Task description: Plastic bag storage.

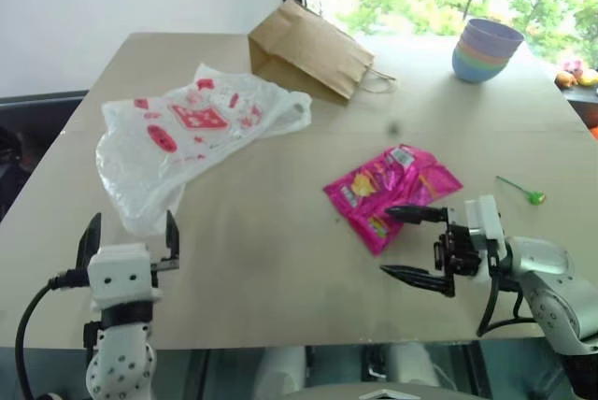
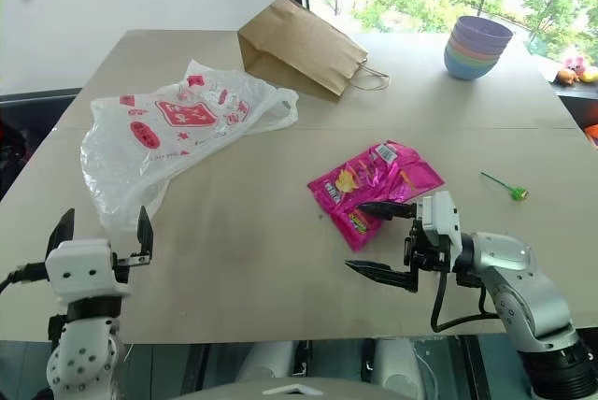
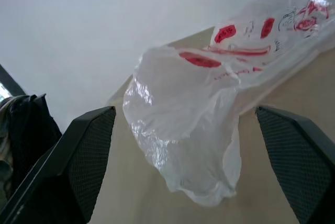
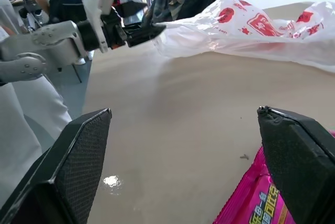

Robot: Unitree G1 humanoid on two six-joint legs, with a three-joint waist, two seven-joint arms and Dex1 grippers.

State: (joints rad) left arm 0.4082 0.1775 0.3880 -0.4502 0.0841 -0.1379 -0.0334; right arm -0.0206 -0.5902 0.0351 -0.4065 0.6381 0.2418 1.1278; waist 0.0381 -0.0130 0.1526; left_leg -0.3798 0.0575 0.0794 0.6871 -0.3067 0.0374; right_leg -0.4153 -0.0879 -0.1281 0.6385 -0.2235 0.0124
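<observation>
Left gripper (image 1: 130, 242) gapes wide, empty, just short of the plastic bag (image 1: 192, 134) – lined up to pinch its near end (right gripper (image 1: 418, 244) equally wide, poised at the edge of the pink packet (image 1: 392, 190)).

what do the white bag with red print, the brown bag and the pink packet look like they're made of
Plastic bag: thin translucent plastic film, crinkled, faintly glossy.
Brown bag: matte kraft paper by the look, crisp folds, thin cord handle.
Pink packet: shiny wrapper, likely foil-lined plastic, catching glare.
</observation>
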